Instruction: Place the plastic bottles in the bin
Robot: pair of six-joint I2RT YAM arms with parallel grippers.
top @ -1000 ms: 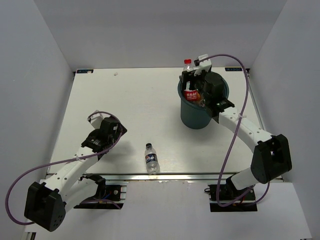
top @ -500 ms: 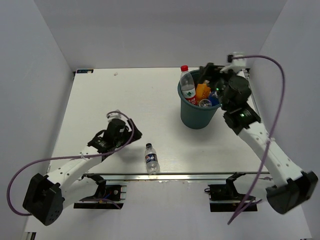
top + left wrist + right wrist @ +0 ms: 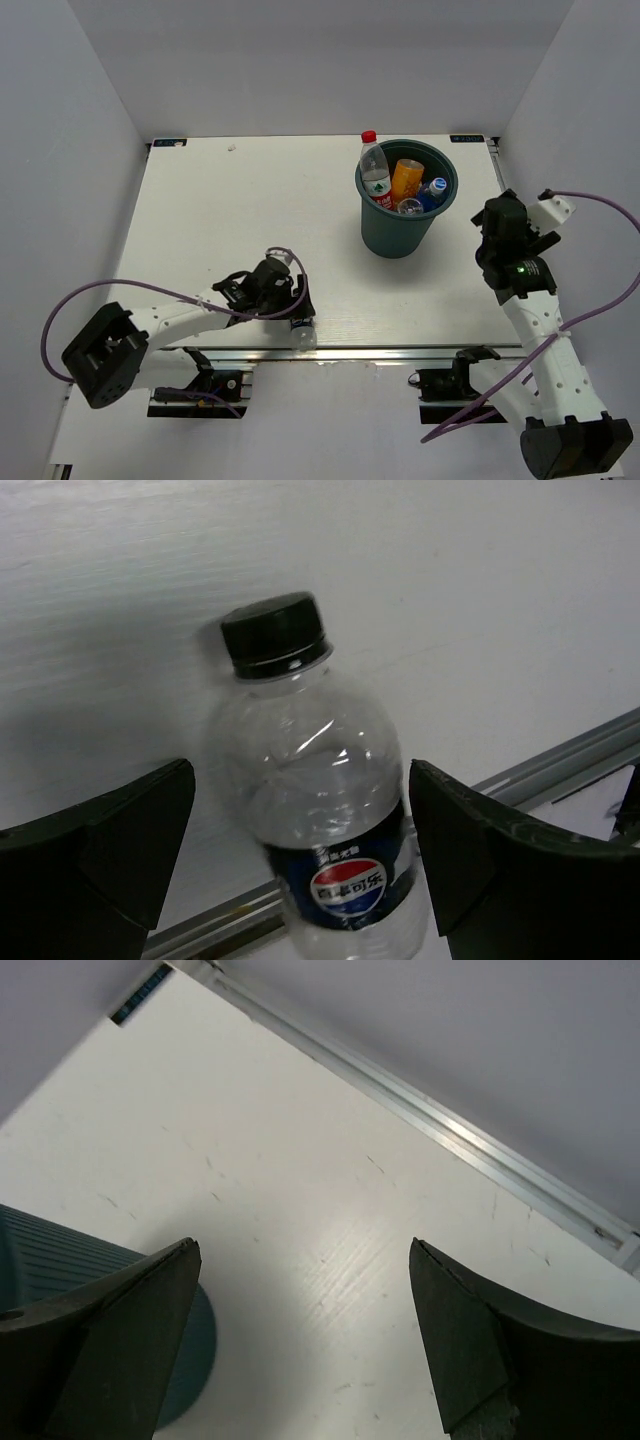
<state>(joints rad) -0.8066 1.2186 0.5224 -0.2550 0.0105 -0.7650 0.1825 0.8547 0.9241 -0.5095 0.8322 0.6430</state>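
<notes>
Wide left pincer (image 3: 300, 775) straddles crinkled clear bottle (image 3: 305, 815); right pincer (image 3: 303, 1250) wide near ribbed teal bin (image 3: 50, 1255).

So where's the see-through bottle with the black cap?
In the top view, the clear plastic bottle with the black cap lies at the near edge of the white table, left of centre, beside the metal rail, between the open jaws of the left gripper.

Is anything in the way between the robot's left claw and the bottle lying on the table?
No, nothing visible. The left gripper is open, and the bottle lies right between its fingers, with a gap on each side.
</notes>
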